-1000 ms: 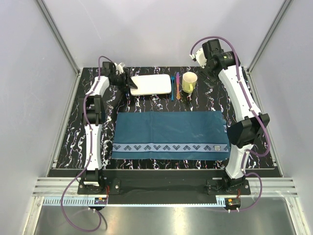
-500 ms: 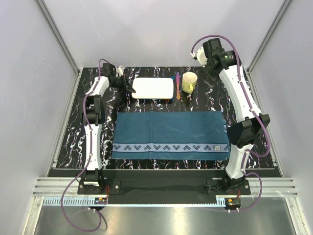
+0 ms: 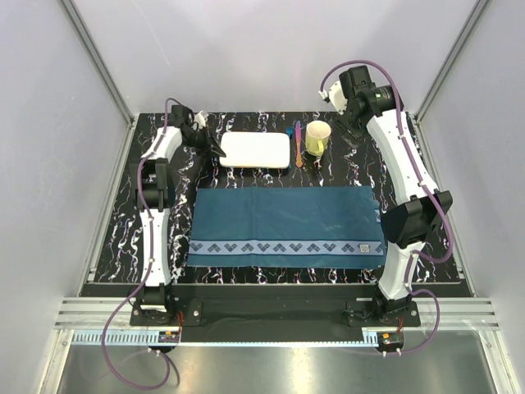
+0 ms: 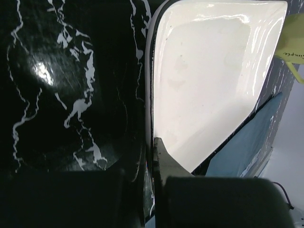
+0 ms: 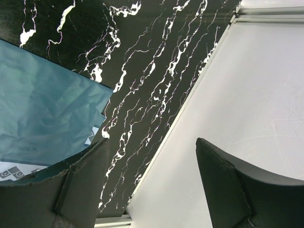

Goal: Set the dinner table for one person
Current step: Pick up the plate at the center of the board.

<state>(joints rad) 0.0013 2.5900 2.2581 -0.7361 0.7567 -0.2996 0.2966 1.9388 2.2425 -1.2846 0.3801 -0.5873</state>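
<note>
Left claw (image 3: 220,150) is down at the far-left part of the dinner table (image 3: 115,238), and its jaws are pinched right together on the near rim of the white rectangular plate (image 3: 256,149). In the wrist view the left claw (image 4: 151,152) has one dark finger (image 4: 166,161) lying over the plate's lip, with the other tucked below and to the left of it. The plate (image 4: 204,71) stretches straight away from that claw, glossy and bare, and the black veined dinner table (image 4: 71,71) fills everything to the claw's left. Past the plate's far end there is a sliver of the yellow mug (image 4: 294,35), and off to the claw's right the teal placemat (image 4: 242,147) shows. From above, the coloured cutlery (image 3: 299,146) lies between the plate and the mug (image 3: 317,137), and the placemat (image 3: 287,226) spreads on the side of the claw nearer the arm bases. Over to the right claw (image 3: 349,125): it hangs by the table's far-right corner, just beyond the mug, jaws spread wide and gripping nothing. Its own camera shows the right claw (image 5: 152,142) with dinner table (image 5: 156,57) and white wall (image 5: 247,95) in the gap, and the placemat (image 5: 42,109) off to one side.
</note>
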